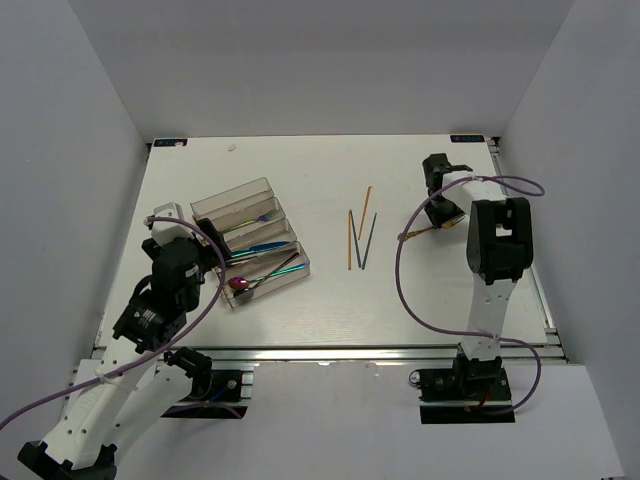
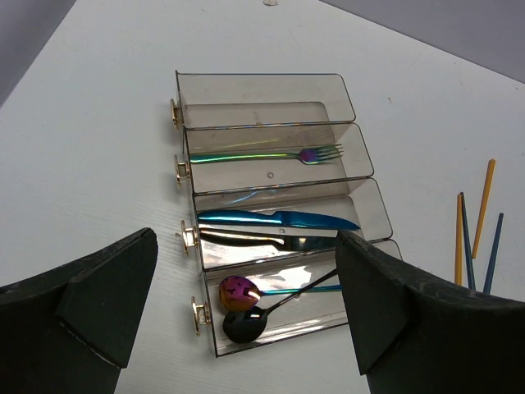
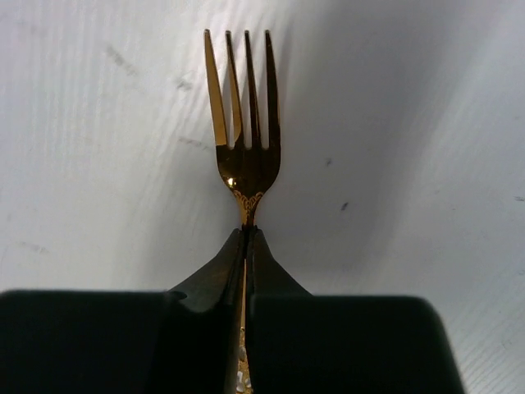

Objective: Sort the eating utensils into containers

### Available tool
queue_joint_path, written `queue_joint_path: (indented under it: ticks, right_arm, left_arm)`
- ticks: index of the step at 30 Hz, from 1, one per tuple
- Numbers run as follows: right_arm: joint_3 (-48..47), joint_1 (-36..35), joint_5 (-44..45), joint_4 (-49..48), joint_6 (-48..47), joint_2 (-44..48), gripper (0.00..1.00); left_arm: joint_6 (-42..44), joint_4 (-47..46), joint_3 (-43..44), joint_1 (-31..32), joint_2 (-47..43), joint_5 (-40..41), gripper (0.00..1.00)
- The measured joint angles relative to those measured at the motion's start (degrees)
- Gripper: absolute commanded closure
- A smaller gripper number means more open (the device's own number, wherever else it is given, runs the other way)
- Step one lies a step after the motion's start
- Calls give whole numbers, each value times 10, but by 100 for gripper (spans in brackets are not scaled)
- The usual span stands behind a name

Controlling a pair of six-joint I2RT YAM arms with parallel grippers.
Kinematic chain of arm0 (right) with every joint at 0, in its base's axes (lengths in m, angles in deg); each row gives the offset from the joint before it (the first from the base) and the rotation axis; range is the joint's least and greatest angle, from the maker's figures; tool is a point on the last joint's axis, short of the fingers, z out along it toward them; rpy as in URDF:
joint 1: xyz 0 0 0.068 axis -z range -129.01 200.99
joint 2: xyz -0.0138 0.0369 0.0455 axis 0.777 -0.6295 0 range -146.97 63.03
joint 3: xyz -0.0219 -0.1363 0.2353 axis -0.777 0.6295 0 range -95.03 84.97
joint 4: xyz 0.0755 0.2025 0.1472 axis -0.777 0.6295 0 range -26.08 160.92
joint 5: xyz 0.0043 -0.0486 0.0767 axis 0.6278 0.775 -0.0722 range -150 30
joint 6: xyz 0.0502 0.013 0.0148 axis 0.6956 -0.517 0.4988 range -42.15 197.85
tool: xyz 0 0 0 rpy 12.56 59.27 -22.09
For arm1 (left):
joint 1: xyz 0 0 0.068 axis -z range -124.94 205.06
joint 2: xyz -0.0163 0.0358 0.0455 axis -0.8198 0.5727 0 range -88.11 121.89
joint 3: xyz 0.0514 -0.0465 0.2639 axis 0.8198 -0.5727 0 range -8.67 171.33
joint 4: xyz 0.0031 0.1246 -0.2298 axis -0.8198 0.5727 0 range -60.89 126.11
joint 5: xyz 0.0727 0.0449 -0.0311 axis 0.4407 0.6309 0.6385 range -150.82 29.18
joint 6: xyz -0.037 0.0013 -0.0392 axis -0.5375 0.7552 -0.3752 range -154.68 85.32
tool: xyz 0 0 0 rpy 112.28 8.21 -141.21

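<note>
We see our right gripper closed tight on the neck of the gold fork, our left gripper wide open, beside the clear tray on the surface.

Bright even light, glare on the tray, soft shadow beside the gold fork.

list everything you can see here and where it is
table: one, white, under everything
tray: one, clear, table's left side
iridescent fork: one, green-purple, compartment beyond the knives
knives: two, blue knife and dark knife, same compartment
spoons: two, purple-red spoon and black spoon, nearest compartment
chopsticks: four, two orange, two blue, loose mid-table
gold fork: one, in right gripper
left gripper: open, above tray
right gripper: shut on gold fork
</note>
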Motion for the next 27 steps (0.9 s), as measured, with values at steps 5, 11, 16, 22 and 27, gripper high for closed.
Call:
queue_joint_path:
  ticks: [5,11,16,22,27]
  right_arm:
    - [68,-31,-64,-143,-143,71,100]
    - [-39,-187,-156,-306,-371,106,100]
    - [-221,-302,-277,-380,-543,36,100]
    - [-254,-393,-425,-459,-813,-24,100]
    - [-275,-402,-552,-482,-930,-96,100]
  left_arm:
    - [0,0,0,0,0,0,2]
    - [0,0,0,0,-1,5,2]
    - [-1,2,0,0,-2,14,2]
    - [-2,4,0,0,-2,21,2]
    - [-2,4,0,0,-9,25,2]
